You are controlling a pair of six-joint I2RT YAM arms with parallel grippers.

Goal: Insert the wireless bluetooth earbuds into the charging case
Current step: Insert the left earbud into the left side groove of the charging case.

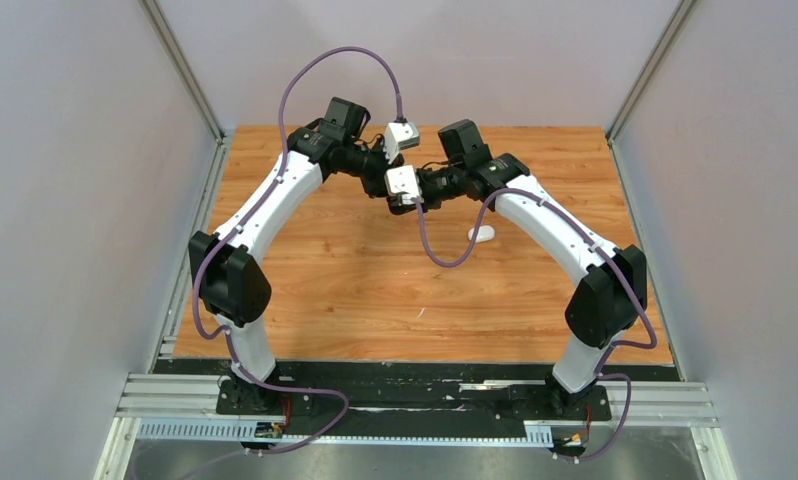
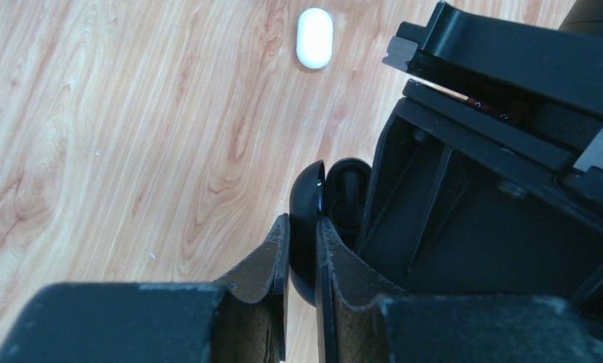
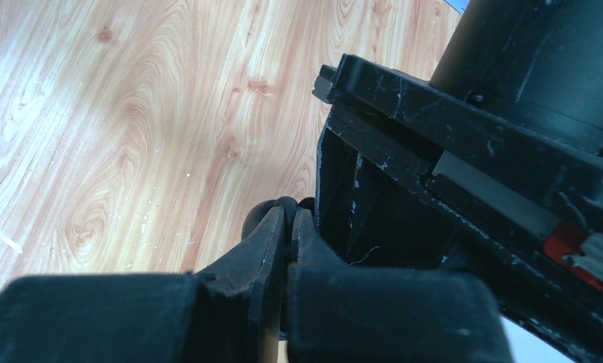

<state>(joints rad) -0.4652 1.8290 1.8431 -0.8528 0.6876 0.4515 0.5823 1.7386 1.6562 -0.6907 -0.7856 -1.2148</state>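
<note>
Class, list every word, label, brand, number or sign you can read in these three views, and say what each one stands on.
None: no readable text, number, brand or sign in any view.
white case: plain, no marking visible.
black case: plain where it shows.
table: wood grain only.

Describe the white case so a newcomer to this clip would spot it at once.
On the wooden table, look just right of its middle. A white case lies flat there, alone on the boards. It is the only white pebble shape; the black case is pinched in the left gripper.
</note>
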